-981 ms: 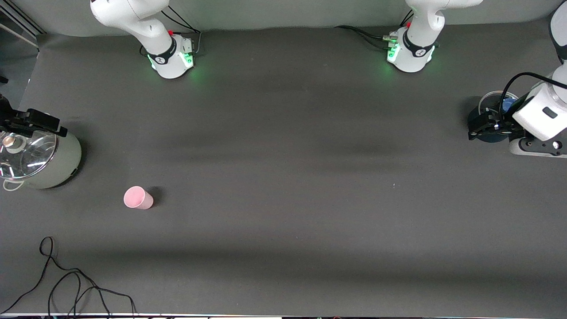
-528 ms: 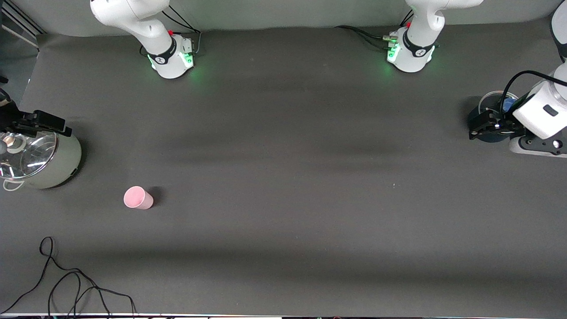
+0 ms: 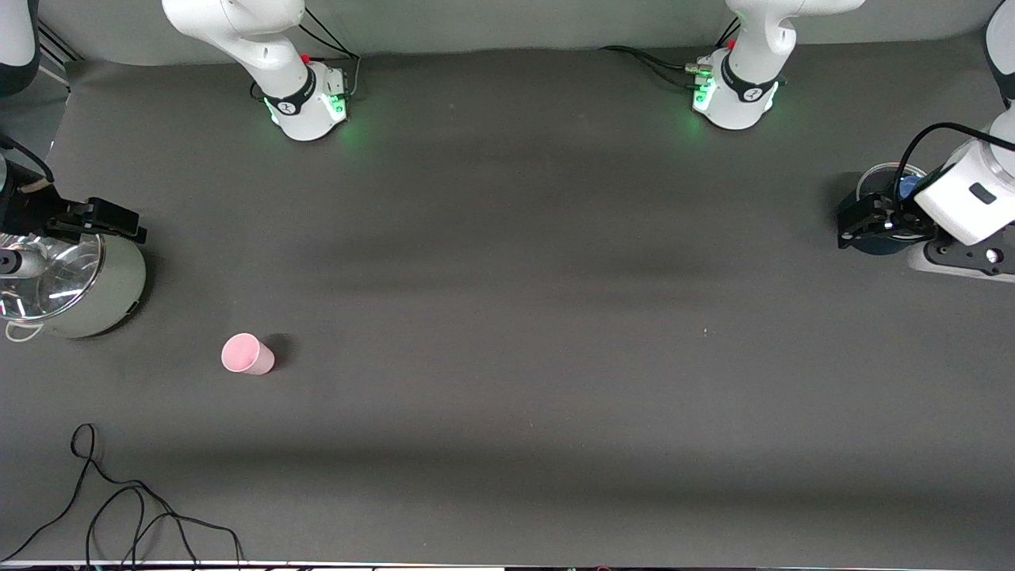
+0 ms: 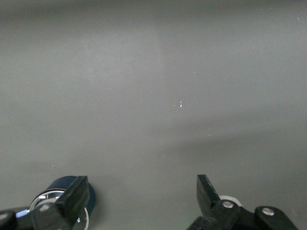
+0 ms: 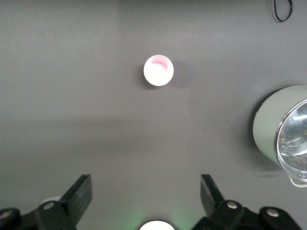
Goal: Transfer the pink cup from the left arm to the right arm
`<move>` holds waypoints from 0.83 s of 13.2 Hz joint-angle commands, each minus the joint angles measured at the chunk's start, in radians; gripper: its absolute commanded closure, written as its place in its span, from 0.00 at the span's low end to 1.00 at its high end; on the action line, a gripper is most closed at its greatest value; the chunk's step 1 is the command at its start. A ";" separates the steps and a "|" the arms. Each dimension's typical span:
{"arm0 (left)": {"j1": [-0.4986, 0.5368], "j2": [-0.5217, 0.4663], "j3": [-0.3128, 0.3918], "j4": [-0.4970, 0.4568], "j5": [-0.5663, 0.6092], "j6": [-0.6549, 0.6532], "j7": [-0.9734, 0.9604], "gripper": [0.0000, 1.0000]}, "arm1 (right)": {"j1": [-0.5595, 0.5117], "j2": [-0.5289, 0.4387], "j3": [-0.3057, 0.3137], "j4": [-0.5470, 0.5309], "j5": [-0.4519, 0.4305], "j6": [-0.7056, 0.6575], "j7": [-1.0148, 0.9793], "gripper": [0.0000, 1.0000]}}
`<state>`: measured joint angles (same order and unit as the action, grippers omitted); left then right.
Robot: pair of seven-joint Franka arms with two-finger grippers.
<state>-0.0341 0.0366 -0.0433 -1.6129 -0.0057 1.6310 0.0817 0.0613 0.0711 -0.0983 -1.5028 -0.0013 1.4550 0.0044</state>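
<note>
cup: pink cup (image 3: 247, 354) upright on table, no writing | left end effector (image 4: 141, 203) spread | right end effector (image 5: 146, 201) spread

Even dim light, soft banded shadows — lid glare

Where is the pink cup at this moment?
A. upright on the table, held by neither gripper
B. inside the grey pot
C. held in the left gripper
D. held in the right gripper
A: the pink cup stands upright on the bare table, with neither gripper at it.
</note>
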 commanded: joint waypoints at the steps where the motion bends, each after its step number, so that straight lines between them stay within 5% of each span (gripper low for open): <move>1: 0.016 -0.009 -0.017 0.005 0.001 0.003 0.001 0.00 | 0.008 0.010 -0.009 0.026 -0.017 -0.010 0.011 0.00; 11: 0.017 -0.021 -0.007 0.004 0.004 -0.017 -0.007 0.00 | 0.012 0.015 -0.001 0.026 -0.013 -0.001 0.013 0.00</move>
<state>-0.0261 0.0363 -0.0462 -1.6128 -0.0056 1.6302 0.0810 0.0671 0.0726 -0.1003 -1.5019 -0.0013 1.4561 0.0044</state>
